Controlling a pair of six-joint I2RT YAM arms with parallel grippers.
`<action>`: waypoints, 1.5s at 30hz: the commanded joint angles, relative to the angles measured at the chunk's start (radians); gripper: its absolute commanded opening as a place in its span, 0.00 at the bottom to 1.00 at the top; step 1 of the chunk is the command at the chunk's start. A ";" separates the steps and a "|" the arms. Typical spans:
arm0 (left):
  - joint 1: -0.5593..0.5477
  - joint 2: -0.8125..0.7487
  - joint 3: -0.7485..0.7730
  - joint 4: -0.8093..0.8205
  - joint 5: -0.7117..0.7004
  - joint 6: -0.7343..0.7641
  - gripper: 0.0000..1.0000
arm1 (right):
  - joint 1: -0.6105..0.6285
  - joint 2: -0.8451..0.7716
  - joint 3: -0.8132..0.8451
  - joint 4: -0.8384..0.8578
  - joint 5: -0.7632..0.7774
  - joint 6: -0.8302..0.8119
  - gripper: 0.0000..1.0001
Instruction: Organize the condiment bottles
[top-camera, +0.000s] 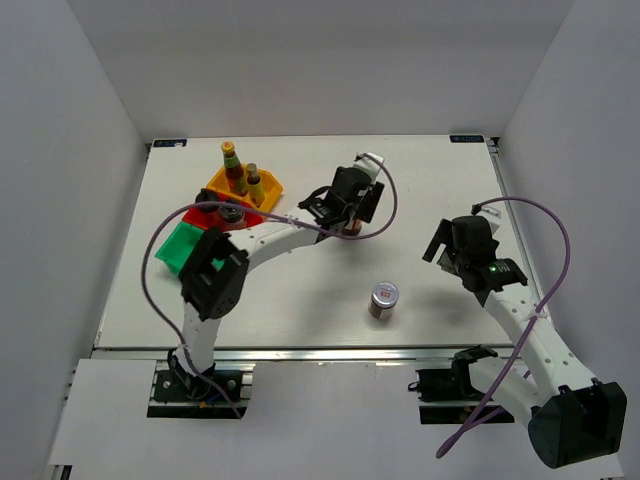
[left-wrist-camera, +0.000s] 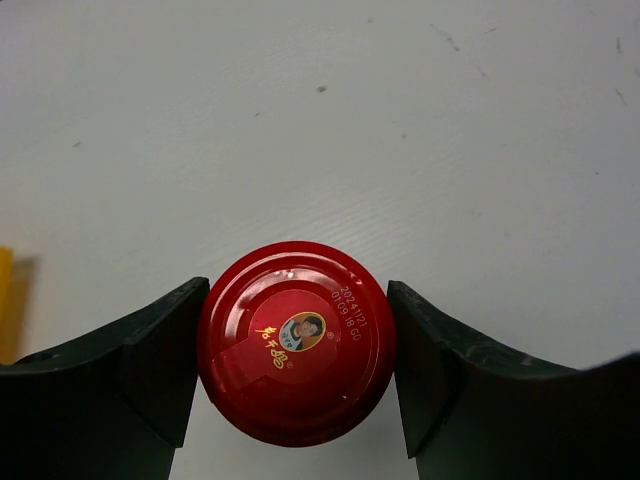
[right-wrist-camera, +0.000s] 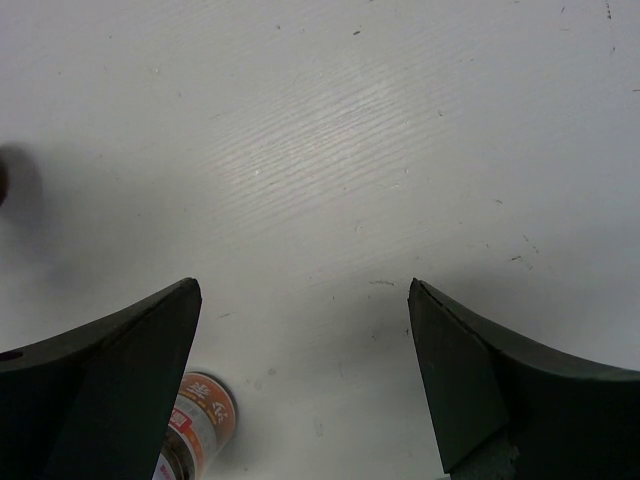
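The left gripper (left-wrist-camera: 297, 300) clasps the red-capped jar (left-wrist-camera: 297, 342), which is lifted off the surface (left-wrist-camera: 420, 120), one finger against each side of its cap. The right gripper (right-wrist-camera: 300, 300) hangs wide and empty, nearer the silver-lidded jar (top-camera: 383, 298).

Open table (top-camera: 300, 290) surrounds the silver-lidded jar (top-camera: 384, 299); stocked trays (top-camera: 170, 250) crowd the far-left side.
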 joint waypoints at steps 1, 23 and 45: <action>0.006 -0.272 -0.132 0.069 -0.153 -0.044 0.00 | -0.003 -0.010 -0.004 0.032 -0.002 -0.017 0.89; 0.327 -0.911 -0.534 -0.315 -0.558 -0.359 0.00 | -0.005 0.038 -0.013 0.045 0.001 -0.032 0.89; 0.650 -0.839 -0.714 -0.048 -0.604 -0.360 0.00 | -0.005 0.052 -0.024 0.049 0.027 -0.032 0.90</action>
